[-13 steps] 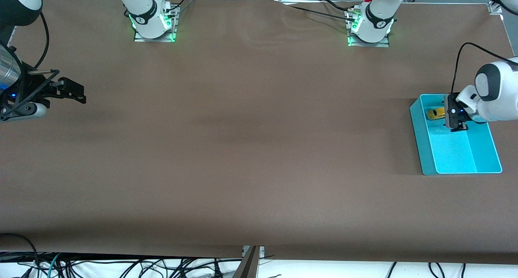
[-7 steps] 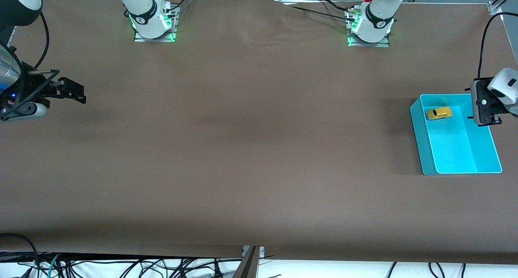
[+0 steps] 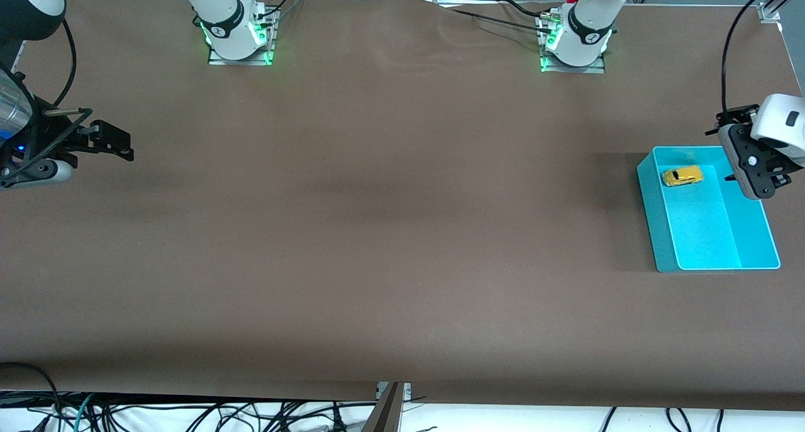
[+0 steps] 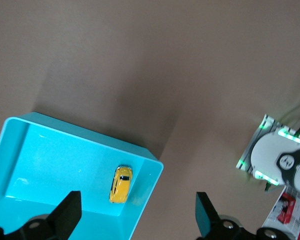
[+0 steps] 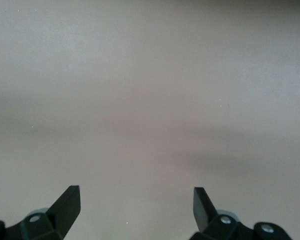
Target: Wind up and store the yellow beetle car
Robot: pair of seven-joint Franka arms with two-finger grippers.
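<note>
The brown table [image 3: 390,231] is stretching across the whole front view, and the two arm bases are standing along its 12 o'clock edge. The cyan bin [image 3: 654,218] is sitting at the left arm's end of the table, at about 3 o'clock in the front view. The right gripper [image 3: 122,144] is waiting at about 9 o'clock over bare table at the right arm's end, its jaws standing wide apart and holding nothing. The left gripper [image 3: 764,187] is hanging in the air over the bin's outer rim, its fingers [image 4: 65,215] spread fully and gripping nothing. The yellow beetle car [image 3: 682,176] is lying on the bin's floor in the corner nearest the arm bases, close to the wall, well apart from either gripper.
</note>
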